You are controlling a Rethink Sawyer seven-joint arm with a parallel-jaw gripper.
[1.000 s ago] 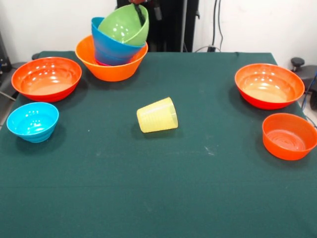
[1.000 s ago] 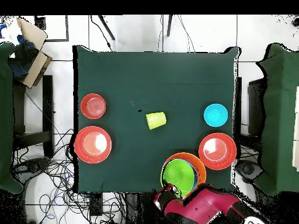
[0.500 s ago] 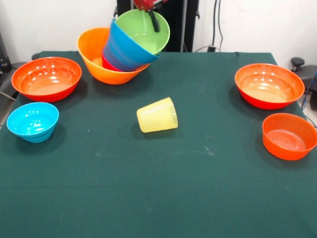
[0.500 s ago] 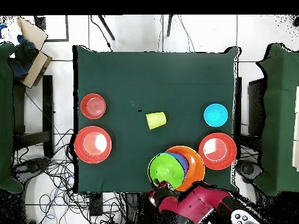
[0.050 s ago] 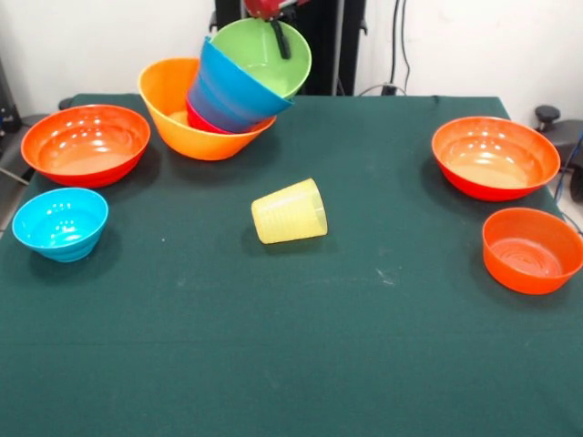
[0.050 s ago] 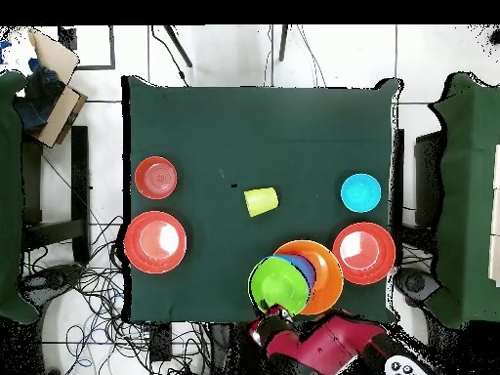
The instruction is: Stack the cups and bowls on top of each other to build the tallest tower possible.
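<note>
Lying on its side mid-bench [image 5: 301, 364]: the pale-yellow cup [image 5: 290, 211], with a cyan bowl [image 5: 59, 223] and a big red-orange bowl [image 5: 86, 144] well off to one side, a second red-orange bowl [image 5: 495, 157] and a smaller orange bowl [image 5: 532, 249] well off to the other. Behind the cup, at the bench's far edge: the tower, its light-orange bowl [image 5: 178, 118] holding a magenta bowl [image 5: 199, 119], a blue bowl [image 5: 230, 91] and a lime green bowl [image 5: 260, 56], all tilted toward the cup. Reaching into the green bowl at its rim: the tool [image 5: 276, 32], pinching.

You see the tower [image 6: 311, 277] near the green surface's [image 6: 215, 127] bottom edge, lime bowl [image 6: 277, 285] topmost, and the yellow cup [image 6: 261, 202] lying apart mid-surface.
</note>
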